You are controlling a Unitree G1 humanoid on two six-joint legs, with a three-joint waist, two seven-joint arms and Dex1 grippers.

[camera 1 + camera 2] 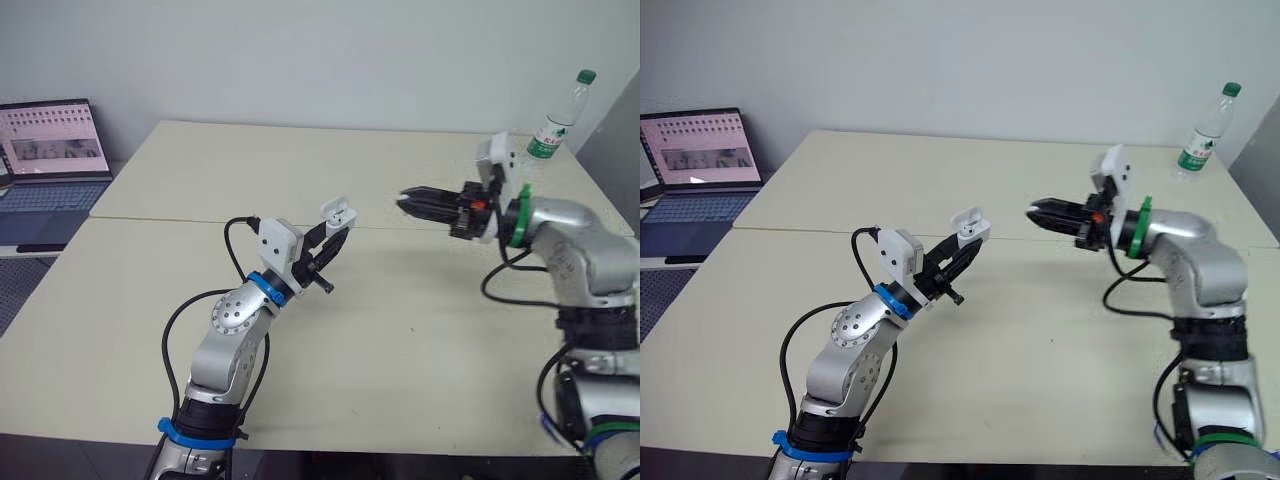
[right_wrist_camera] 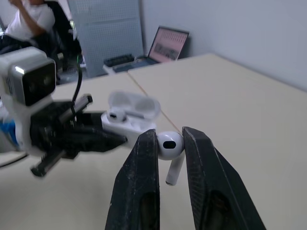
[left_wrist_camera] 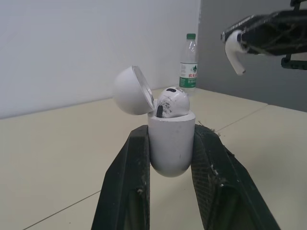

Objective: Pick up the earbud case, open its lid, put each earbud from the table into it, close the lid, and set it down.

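Left pincer [image 1: 333,238] clamps the earbud case [image 3: 171,146] by its lower flanks above mid-desk [image 1: 400,340], lid [image 3: 132,91] hinged open, one earbud [image 3: 172,101] seated. At 3 o'clock from the case, the right pincer [image 1: 410,203] pinches the second earbud [image 2: 170,144] by its head, stem hanging free. Both items look light, rigid and glossy, and probably slip easily. Gripping the head leaves the stem free to enter its socket.
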